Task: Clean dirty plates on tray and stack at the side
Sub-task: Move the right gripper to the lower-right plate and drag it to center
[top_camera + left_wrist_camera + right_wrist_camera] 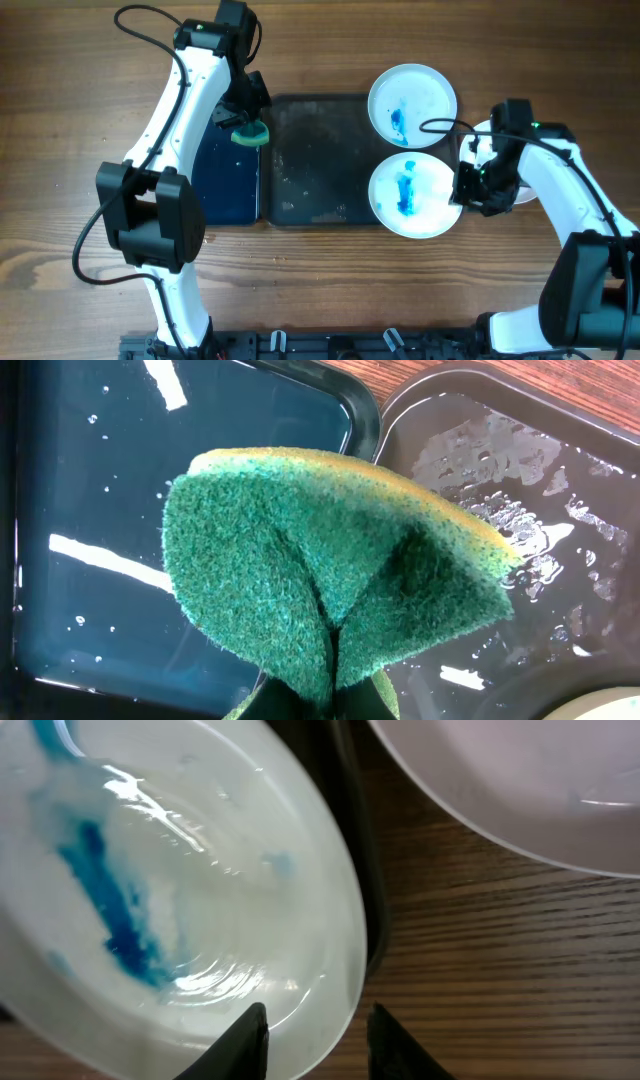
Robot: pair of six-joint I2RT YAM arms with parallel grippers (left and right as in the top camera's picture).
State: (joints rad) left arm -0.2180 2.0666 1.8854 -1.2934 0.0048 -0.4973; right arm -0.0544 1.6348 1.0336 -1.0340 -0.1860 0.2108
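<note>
A: Sponge [330,560] at the left?
B: It is pinched, folded, by the left gripper [247,122] over the tub [228,185] edge beside the tray [315,160].
A: Rightward?
B: A far plate [412,100] and a near plate [410,195] are laid on the tray's right end. The near plate's rim is straddled by the right gripper [318,1038], fingers apart. A third plate [520,790] is seen on the table [480,950].

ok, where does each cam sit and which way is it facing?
Overhead: fixed above the table, facing straight down on tray, tub and plates; left arm and right arm show.
Left wrist: on the left arm, looking down past its end effector, shut on the sponge, over the tub-tray border.
Right wrist: on the right arm, looking down past its open end effector, fingers either side of a streaked plate rim.
Shared: overhead and left wrist both show the sponge; overhead and right wrist, that plate.
</note>
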